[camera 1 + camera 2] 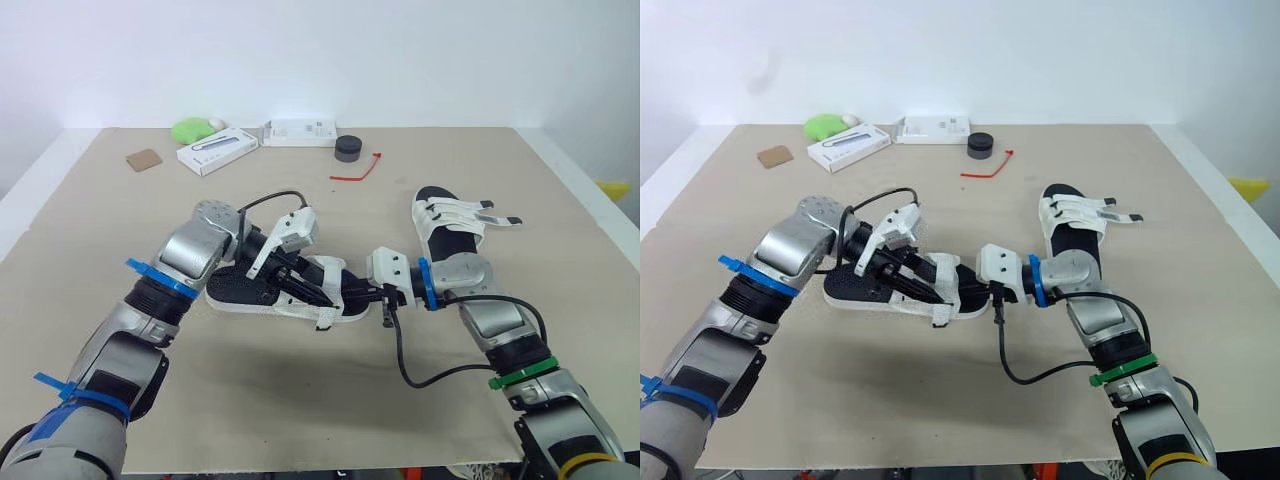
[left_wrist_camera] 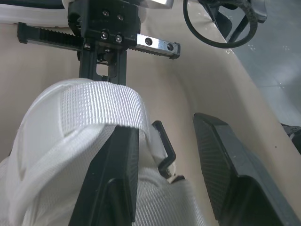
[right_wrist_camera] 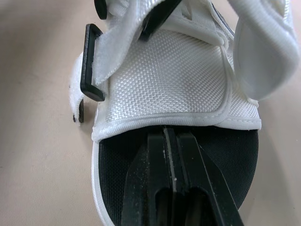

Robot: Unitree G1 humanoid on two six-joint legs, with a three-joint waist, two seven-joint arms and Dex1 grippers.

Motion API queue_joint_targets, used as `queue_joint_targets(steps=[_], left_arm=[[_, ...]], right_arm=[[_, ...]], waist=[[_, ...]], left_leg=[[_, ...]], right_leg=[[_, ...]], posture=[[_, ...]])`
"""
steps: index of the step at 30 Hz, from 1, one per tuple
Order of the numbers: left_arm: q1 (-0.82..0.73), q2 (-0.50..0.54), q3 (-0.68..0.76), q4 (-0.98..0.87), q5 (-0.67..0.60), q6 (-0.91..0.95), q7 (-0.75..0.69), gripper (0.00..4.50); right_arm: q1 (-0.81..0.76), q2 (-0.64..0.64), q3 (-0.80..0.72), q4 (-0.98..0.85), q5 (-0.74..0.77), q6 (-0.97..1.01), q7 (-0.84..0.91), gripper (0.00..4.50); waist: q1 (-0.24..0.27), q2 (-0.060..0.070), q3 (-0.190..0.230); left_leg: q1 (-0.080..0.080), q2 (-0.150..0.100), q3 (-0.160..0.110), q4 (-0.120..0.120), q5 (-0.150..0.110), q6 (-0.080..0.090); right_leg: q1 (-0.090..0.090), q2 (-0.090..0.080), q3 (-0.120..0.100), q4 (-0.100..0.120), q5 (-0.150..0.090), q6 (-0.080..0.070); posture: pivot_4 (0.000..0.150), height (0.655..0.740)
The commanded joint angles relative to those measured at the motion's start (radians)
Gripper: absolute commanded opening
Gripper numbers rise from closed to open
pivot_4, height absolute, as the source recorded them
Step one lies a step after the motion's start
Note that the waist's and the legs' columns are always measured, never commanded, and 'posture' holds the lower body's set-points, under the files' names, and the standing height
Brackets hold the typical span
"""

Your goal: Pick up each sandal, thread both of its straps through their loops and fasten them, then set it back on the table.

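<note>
One sandal [image 1: 232, 291] lies under the left gripper [image 1: 325, 298], its end meeting right gripper [image 1: 352, 294]

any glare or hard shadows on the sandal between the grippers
Left eye view: even light, no glare, only soft shadows under the sandal and black cable. Right wrist view: footbed shadowed beneath the white upper.

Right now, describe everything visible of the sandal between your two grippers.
The sandal has a black footbed, white sole rim, white woven upper and white webbing straps with black rectangular loops. It lies on the table near its middle. The open left gripper has one finger under a strap; the shut right gripper rests on the footbed beneath the upper.
</note>
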Motion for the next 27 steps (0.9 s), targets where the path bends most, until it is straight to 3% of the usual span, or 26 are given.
queue_joint_targets(steps=[1, 8, 11, 13, 14, 27], left_arm=[[-0.049, -0.009, 0.07, -0.001, -0.058, 0.071, 0.027, 1.92], [-0.052, -0.057, 0.071, 0.039, -0.062, 0.122, 0.097, 1.92], [-0.041, -0.046, 0.04, 0.051, -0.034, 0.099, 0.093, 1.23], [-0.033, -0.038, 0.025, 0.047, -0.025, 0.091, 0.081, 0.27], [-0.029, -0.035, 0.023, 0.041, -0.028, 0.092, 0.076, 0.03], [0.035, 0.043, -0.038, -0.043, 0.0, 0.033, 0.027, 0.03]], right_arm=[[0.0, -0.008, 0.009, 0.015, -0.026, 0.003, -0.005, 0.0], [-0.003, -0.006, 0.011, 0.013, -0.027, 0.004, -0.005, 0.0], [0.0, -0.009, 0.009, 0.01, -0.026, 0.005, -0.004, 0.0], [0.003, -0.012, 0.008, 0.007, -0.026, 0.005, -0.004, 0.0], [0.005, -0.014, 0.007, 0.005, -0.026, 0.005, -0.003, 0.0], [0.004, -0.012, 0.008, 0.0, -0.025, 0.011, -0.001, 0.0]], waist=[[0.0, 0.0, 0.0], [0.0, 0.0, 0.0], [0.0, 0.0, 0.0], [0.0, 0.0, 0.0], [0.0, 0.0, 0.0], [-0.001, 0.0, 0.0]], left_leg=[[0.0, 0.0, 0.0, 0.0, 0.0, 0.0], [0.0, 0.0, 0.0, 0.0, 0.0, 0.0], [0.0, 0.0, 0.0, 0.0, 0.0, 0.0], [0.0, 0.0, 0.0, 0.0, 0.0, 0.0], [0.0, 0.0, 0.0, 0.0, 0.0, 0.0], [0.0, 0.001, 0.0, 0.0, 0.0, 0.0]], right_leg=[[0.0, 0.0, 0.0, 0.0, 0.0, 0.0], [0.0, 0.0, 0.0, 0.0, 0.001, -0.001], [0.0, 0.0, 0.0, 0.0, 0.0, -0.001], [0.0, 0.0, 0.0, 0.0, 0.001, -0.001], [0.0, 0.0, 0.0, 0.0, 0.001, -0.001], [0.0, 0.001, 0.0, 0.0, 0.0, -0.001]], posture=[[0.15, 0.74], [0.15, 0.74], [0.15, 0.74], [0.15, 0.74], [0.15, 0.74], [0.15, 0.74]])
